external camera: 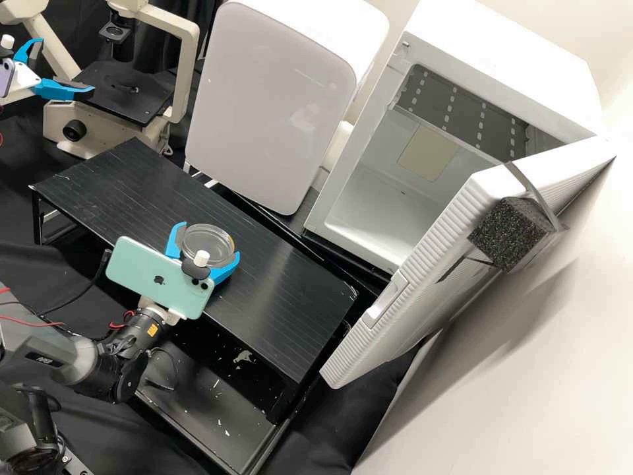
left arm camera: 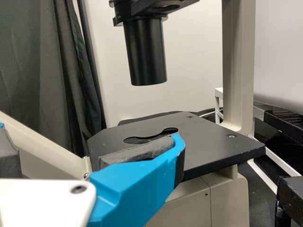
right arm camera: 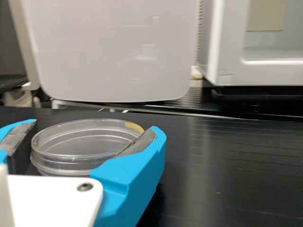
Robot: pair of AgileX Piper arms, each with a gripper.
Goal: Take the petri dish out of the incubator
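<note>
Over the black raised platform, the right gripper point(external camera: 206, 245) is shut on the clear round petri dish point(external camera: 210, 237), one blue finger at either side. In the right wrist view the dish point(right arm camera: 83, 146) lies level between the pads of the right gripper point(right arm camera: 94, 128); whether it touches the platform I cannot tell. The incubator point(external camera: 508, 59), a white box with its door swung open, stands at the back right, apart from the dish. At the far left the left gripper point(external camera: 64, 67) is open beside the microscope. In the left wrist view, the left gripper point(left arm camera: 89, 131) has its fingers spread before the stage.
The black platform point(external camera: 283, 264) spans the middle. A closed white box point(external camera: 270, 99) stands behind it, left of the incubator. The open door point(external camera: 428, 257) with a black foam block point(external camera: 508, 234) juts forward at the right. The microscope stage point(external camera: 125, 92) is at the back left.
</note>
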